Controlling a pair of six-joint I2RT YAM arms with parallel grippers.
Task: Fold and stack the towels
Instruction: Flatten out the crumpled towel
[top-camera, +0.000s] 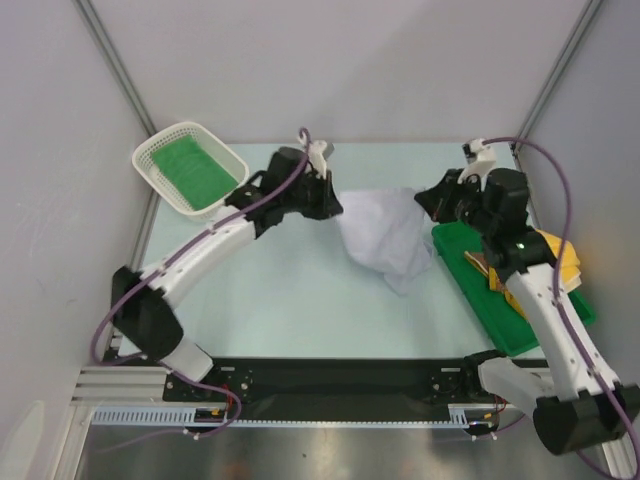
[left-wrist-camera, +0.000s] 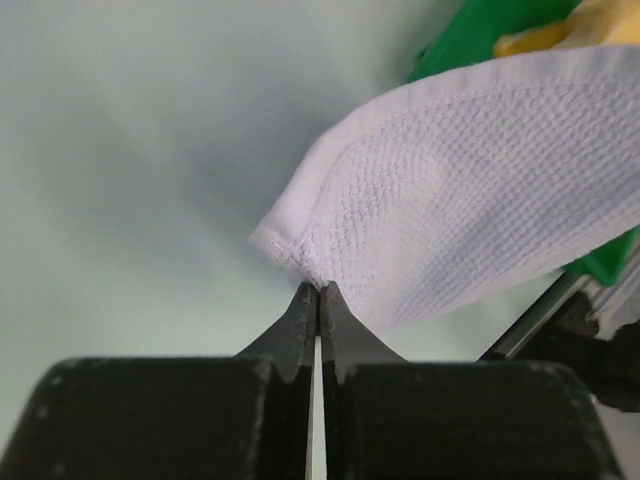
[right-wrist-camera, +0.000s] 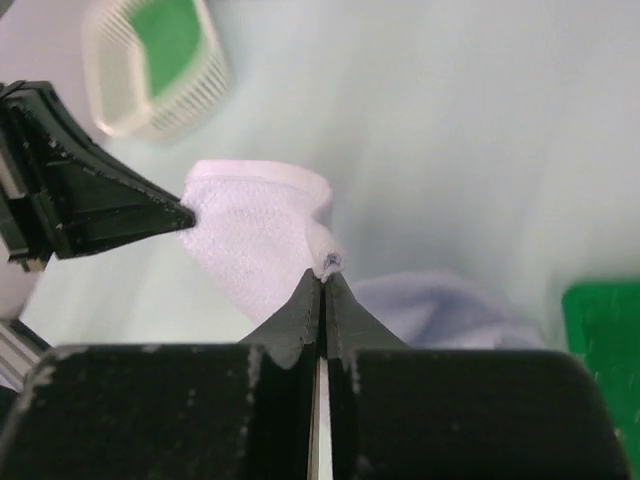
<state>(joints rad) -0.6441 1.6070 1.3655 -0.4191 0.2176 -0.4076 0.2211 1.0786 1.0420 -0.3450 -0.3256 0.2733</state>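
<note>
A white towel (top-camera: 385, 238) hangs crumpled over the middle of the table, held up by two corners. My left gripper (top-camera: 337, 208) is shut on its left corner, and the pinch shows in the left wrist view, tips (left-wrist-camera: 318, 290) on the hemmed corner of the white towel (left-wrist-camera: 480, 190). My right gripper (top-camera: 427, 198) is shut on the other corner, tips (right-wrist-camera: 323, 278) clamping the white towel (right-wrist-camera: 260, 235). A green towel (top-camera: 190, 168) lies in the basket. The yellow towel (top-camera: 562, 258) and the tan towel (top-camera: 482, 266) lie on the tray, partly hidden by my right arm.
A white mesh basket (top-camera: 150, 160) stands at the back left of the table. A green tray (top-camera: 510, 335) lies at the right, under my right arm. The enclosure's walls close in at the back and both sides.
</note>
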